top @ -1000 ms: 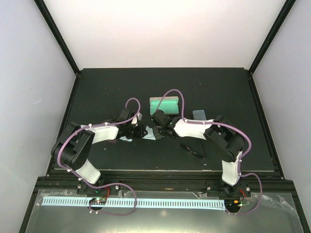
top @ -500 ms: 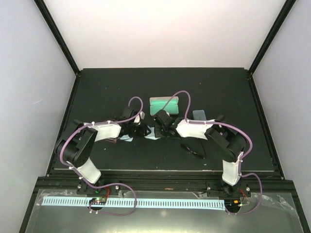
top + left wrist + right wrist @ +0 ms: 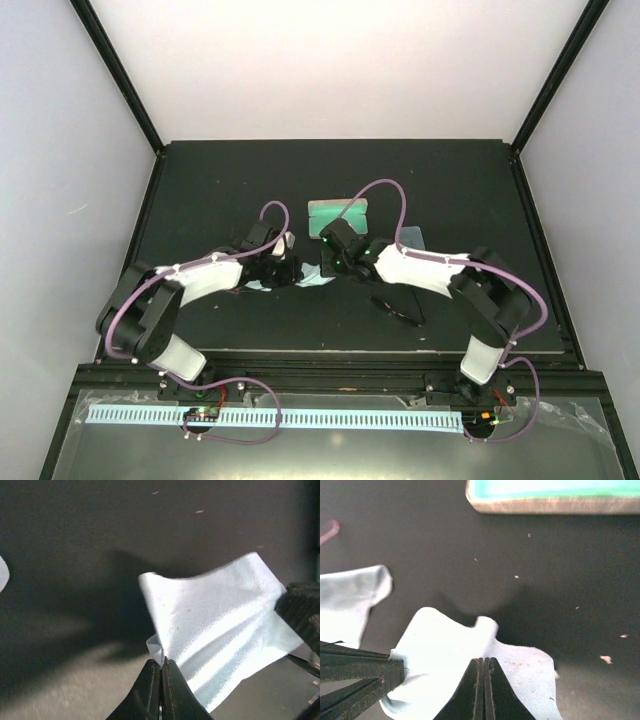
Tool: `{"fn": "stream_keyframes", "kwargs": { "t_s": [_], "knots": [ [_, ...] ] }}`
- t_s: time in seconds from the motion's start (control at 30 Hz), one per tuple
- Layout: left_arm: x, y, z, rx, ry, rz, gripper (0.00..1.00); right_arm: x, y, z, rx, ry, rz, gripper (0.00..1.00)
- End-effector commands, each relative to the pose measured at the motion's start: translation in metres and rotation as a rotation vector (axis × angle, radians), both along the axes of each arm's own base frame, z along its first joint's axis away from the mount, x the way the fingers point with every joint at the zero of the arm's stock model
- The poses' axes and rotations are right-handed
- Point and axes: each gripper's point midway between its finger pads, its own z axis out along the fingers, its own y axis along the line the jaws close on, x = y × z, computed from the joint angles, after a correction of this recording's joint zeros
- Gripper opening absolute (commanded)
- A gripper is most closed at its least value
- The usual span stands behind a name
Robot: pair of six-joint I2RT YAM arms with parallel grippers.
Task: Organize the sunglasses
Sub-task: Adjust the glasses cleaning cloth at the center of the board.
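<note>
Left jaws and right jaws both shut, each pinching one thin light blue cloth [image 3: 220, 630] at centre of black bench [image 3: 200, 190]. Black-framed dark-lens sunglasses [image 3: 398, 308] lie near-right, untouched. Prob. light, stiff, scratch-prone: grip frame, not lenses.

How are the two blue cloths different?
The middle cloth is pinched in the shut jaws of the left gripper and right gripper; nothing holds the side cloth. The middle cloth lies between them; the side cloth peeks from under the left arm. Both are light blue.

Soft matt cloth [image 3: 220, 625], matt dark table [image 3: 75, 530]
</note>
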Motion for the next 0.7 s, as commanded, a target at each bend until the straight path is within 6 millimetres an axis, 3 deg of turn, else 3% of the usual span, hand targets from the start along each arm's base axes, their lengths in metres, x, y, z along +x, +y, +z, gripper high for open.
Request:
{"fn": "stream_keyframes", "kwargs": {
  "t_s": [0.0, 0.2, 0.37, 0.53, 0.67],
  "knots": [
    [-0.021, 0.000, 0.032, -0.035, -0.023, -0.045, 0.02, -0.002, -0.016, 0.037, -0.021, -0.087, 0.027, 0.01],
    [-0.048, 0.003, 0.043, -0.094, -0.004, -0.068, 0.02, -0.025, -0.022, 0.048, -0.010, -0.064, 0.117, 0.01],
    [-0.054, 0.006, 0.049, -0.113, -0.021, -0.062, 0.02, -0.037, -0.022, 0.044, -0.039, -0.024, 0.164, 0.01],
    [-0.035, 0.015, 0.017, 0.006, 0.004, 0.000, 0.02, -0.013, -0.015, 0.024, -0.130, -0.038, 0.135, 0.01],
    [-0.008, 0.013, 0.010, 0.033, -0.042, 0.047, 0.02, 0.020, 0.000, 0.017, -0.180, -0.122, 0.117, 0.01]
  ]
}}
